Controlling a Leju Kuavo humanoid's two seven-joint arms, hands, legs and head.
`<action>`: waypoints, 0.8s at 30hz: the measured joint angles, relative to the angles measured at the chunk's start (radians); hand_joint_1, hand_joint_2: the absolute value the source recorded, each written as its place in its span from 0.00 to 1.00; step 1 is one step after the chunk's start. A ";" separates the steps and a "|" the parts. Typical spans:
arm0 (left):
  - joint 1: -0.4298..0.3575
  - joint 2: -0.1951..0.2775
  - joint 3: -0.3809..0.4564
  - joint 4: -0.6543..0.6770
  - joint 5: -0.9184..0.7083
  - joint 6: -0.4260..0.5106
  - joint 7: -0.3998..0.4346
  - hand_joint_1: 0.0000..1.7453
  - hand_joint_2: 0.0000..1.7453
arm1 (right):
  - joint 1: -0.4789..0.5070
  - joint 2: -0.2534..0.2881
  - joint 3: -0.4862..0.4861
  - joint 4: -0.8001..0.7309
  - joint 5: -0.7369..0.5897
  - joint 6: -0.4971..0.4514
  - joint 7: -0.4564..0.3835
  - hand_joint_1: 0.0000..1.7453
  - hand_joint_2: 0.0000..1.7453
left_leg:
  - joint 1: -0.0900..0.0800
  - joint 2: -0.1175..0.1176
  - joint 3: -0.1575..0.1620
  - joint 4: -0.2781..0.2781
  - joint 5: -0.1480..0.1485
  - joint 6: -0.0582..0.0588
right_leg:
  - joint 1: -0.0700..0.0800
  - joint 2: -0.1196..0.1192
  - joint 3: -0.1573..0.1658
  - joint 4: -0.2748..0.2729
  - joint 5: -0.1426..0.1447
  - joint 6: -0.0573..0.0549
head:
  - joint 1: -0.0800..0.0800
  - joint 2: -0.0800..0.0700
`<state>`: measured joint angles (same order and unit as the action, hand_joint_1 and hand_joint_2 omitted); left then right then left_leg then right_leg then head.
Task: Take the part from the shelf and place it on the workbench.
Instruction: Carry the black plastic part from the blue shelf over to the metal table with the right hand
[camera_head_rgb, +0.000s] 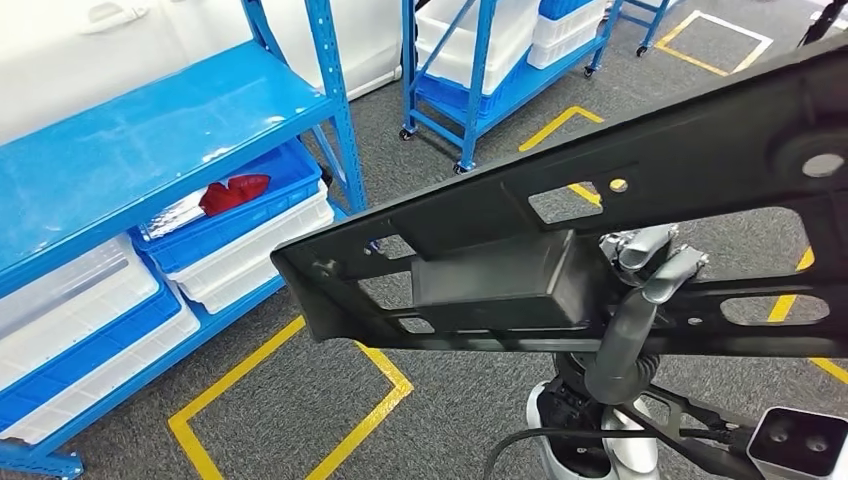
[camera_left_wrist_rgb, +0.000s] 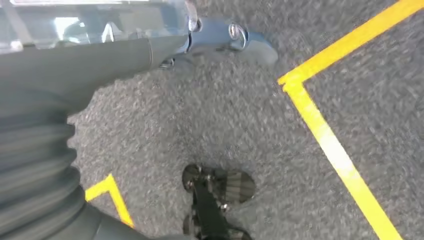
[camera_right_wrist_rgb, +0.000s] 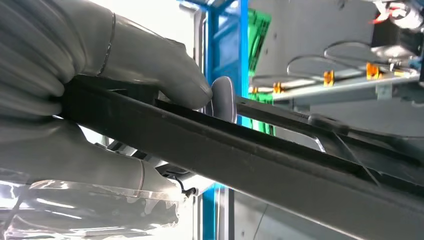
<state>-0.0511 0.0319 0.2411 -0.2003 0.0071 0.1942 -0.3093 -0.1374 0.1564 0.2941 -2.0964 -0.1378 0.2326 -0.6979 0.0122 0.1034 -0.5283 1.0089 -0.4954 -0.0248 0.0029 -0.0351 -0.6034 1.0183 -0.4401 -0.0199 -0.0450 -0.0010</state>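
A long black plastic part (camera_head_rgb: 560, 230) with cut-out windows and a box-shaped bulge stretches across the head view, held up in the air above the floor. My right hand (camera_right_wrist_rgb: 125, 65) grips one of its bars (camera_right_wrist_rgb: 260, 160), the grey thumb pressing from one side and the rest of the hand on the other. Through the part's openings a grey arm (camera_head_rgb: 630, 330) rises to it from below. My left hand (camera_left_wrist_rgb: 80, 65) hangs over the grey carpet beside yellow tape lines; a finger shows, stretched out.
A blue shelf rack (camera_head_rgb: 150, 140) stands at the left with blue and white bins and a red item (camera_head_rgb: 235, 192) in one. A second blue rack on casters (camera_head_rgb: 480, 90) stands behind. Yellow tape lines (camera_head_rgb: 300, 420) mark the grey floor.
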 joint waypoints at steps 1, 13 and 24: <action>-0.001 0.002 0.001 0.000 -0.002 0.000 0.001 0.00 1.00 | 0.001 0.001 0.001 -0.001 0.001 -0.001 0.000 1.00 1.00 | 0.002 -0.017 -0.007 0.021 -0.017 -0.004 | -0.003 0.009 0.002 -0.004 0.003 -0.007 | 0.000 0.000; 0.011 0.011 0.007 0.000 -0.007 -0.006 0.003 0.00 1.00 | 0.001 0.005 0.008 0.007 0.001 -0.014 0.001 1.00 1.00 | 0.005 -0.094 -0.134 0.274 -0.102 -0.010 | -0.001 0.084 0.004 -0.003 0.005 -0.020 | 0.000 0.000; 0.010 0.004 0.012 0.000 -0.013 -0.002 0.031 0.00 1.00 | 0.003 -0.001 0.032 0.007 0.010 -0.037 0.001 1.00 1.00 | 0.008 -0.077 -0.021 -0.006 0.029 0.039 | -0.014 0.045 -0.141 0.274 -0.116 0.042 | 0.000 0.000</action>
<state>-0.0412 0.0360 0.2533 -0.2000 -0.0059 0.1925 -0.2784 -0.1347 0.1556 0.3257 -2.0894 -0.1281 0.1959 -0.6973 0.0200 0.0261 -0.5490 1.0025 -0.4667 0.0143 -0.0111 0.0102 -0.7444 1.2926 -0.5560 0.0218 -0.0450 -0.0011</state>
